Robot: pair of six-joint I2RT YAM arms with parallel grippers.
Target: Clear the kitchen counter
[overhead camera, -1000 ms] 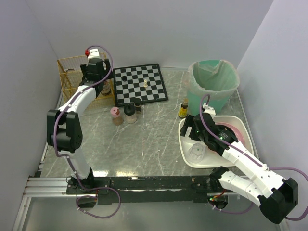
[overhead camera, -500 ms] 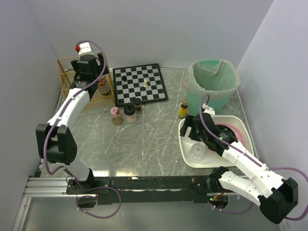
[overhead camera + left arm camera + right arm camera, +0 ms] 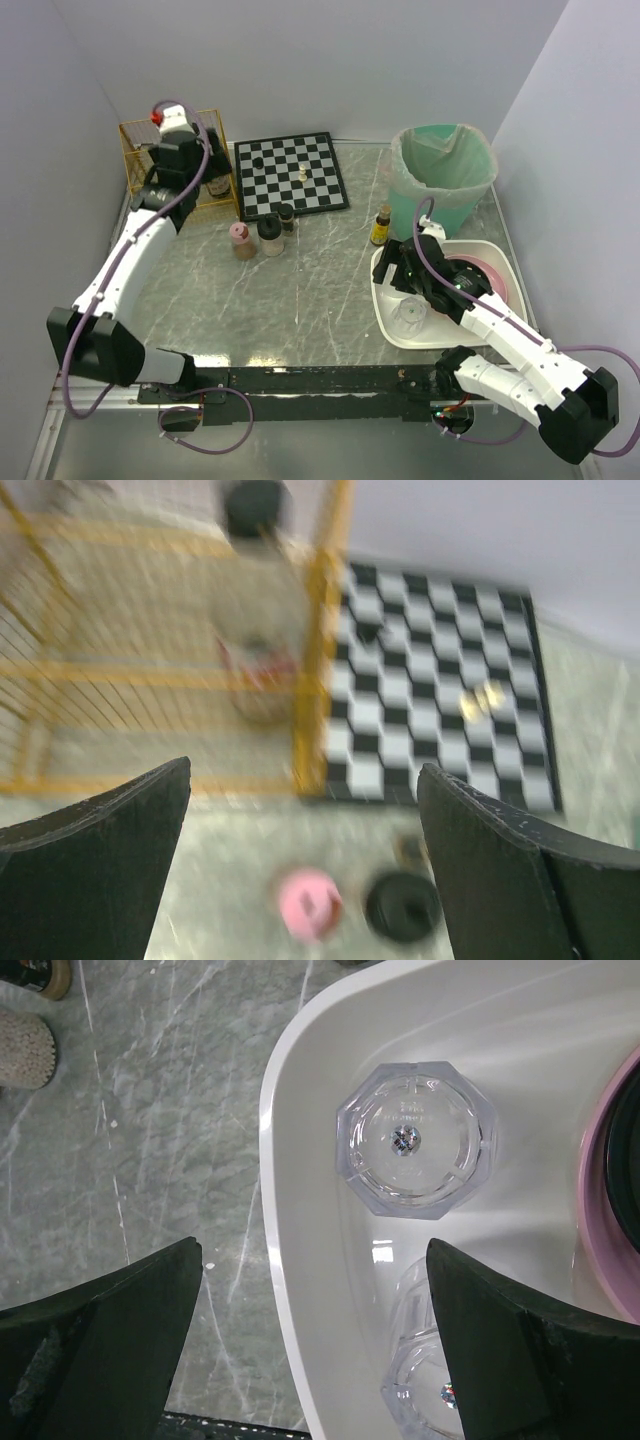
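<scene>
Desk (image 3: 310, 290): grey-green marble-look top, lying flat and filling the floor of the walled cell, carrying every item below. Left tool (image 3: 305, 780): hanging over the far left corner above a yellow wire basket (image 3: 133, 165), its two dark fingers (image 3: 110, 850) standing wide apart and gripping nothing; its wrist view is coming out blurred. A clear bottle (image 3: 217, 183) is standing inside the basket against its right wall. Chessboard (image 3: 290, 175): lying just beside the basket, bearing one pale piece (image 3: 302, 173) and a dark piece (image 3: 257, 160). In front of the board a pink-lidded jar (image 3: 239, 238), a black-lidded jar (image 3: 270, 232) and a small dark bottle (image 3: 287, 214) are standing close together. A green bin (image 3: 450, 200) with a liner is sitting in the far right corner, a small yellow-labelled bottle (image 3: 381, 227) standing just beside its left foot. White tray (image 3: 425, 345): lying near the right edge, holding a pink dish (image 3: 485, 275) and two clear glasses, one (image 3: 415, 1145) upside down beside the tray's left rim, the other (image 3: 430, 1380) half out of view. Right tool (image 3: 315, 1250): hovering over the tray's left rim, fingers spread wide, carrying nothing.
</scene>
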